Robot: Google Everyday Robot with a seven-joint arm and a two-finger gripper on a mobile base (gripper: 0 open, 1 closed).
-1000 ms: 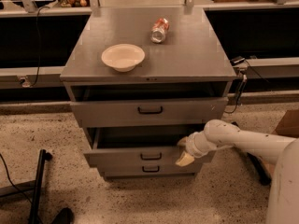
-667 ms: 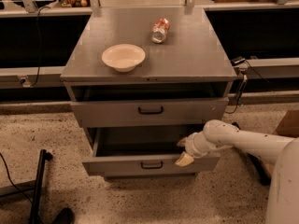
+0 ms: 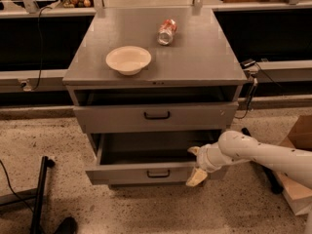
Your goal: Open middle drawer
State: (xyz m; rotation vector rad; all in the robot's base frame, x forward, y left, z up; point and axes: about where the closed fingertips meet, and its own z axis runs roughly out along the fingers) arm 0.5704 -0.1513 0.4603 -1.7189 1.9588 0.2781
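The middle drawer (image 3: pixel 146 172) of the grey cabinet stands pulled out, and its shallow grey tray (image 3: pixel 151 150) shows. Its small black loop handle (image 3: pixel 158 173) is at the centre of the low front. My gripper (image 3: pixel 196 165), on a white arm coming from the right, is at the right end of that front. One fingertip (image 3: pixel 194 150) is inside the tray and the other is in front of the drawer face, so the fingers stand apart across the front wall. The bottom drawer is hidden under the pulled-out one.
The top drawer (image 3: pixel 156 116) with a bigger black handle is slightly out. A cream bowl (image 3: pixel 128 59) and a lying can (image 3: pixel 166 31) are on the cabinet top. A cardboard box (image 3: pixel 298 179) is at the right, and a black stand (image 3: pixel 39 199) at the left.
The middle drawer has slid further out toward the camera and now covers the bottom drawer. My gripper moved with its right end.
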